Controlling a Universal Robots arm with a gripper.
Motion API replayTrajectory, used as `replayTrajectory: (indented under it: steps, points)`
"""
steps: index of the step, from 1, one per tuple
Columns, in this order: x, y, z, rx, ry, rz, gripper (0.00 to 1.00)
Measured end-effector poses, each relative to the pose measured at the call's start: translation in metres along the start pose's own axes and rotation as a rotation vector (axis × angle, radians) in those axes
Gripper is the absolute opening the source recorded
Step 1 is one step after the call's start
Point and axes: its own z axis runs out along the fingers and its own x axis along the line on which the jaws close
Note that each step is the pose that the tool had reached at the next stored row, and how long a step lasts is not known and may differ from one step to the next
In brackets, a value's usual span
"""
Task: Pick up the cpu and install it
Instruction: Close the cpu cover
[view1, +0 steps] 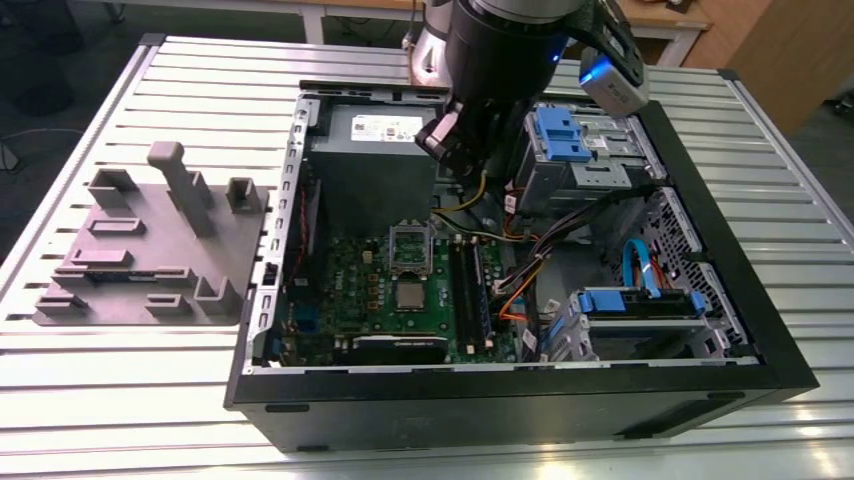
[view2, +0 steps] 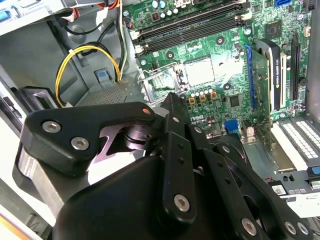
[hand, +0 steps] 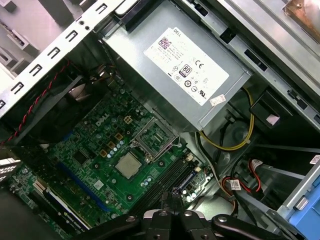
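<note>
Cpu (view1: 407, 292): lies flat in its socket on the green board (view1: 340, 290), hinged frame (view1: 407, 245) just beyond it raised; gripper (view1: 471, 168) hovers above, fingers (view2: 171, 107) pressed together, empty; judged seated, unlatched, so closing calls for a gentle downward press.

Silvery-grey cpu (hand: 127, 165), green board (hand: 92, 142), yellow cable (view2: 87, 48)

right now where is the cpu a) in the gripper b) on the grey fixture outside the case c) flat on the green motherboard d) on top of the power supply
C: the cpu lies flat on the green motherboard, beside the black memory sticks.
</note>
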Motion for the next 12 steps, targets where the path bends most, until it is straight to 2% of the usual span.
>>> replayTrajectory:
  steps: [7, 12]
  points:
    - [0.0002, -0.0002, 0.0007, 0.0, -0.0001, 0.0, 0.1]
    - [0.0006, -0.001, 0.0088, 0.0, 0.0, 0.0, 0.1]
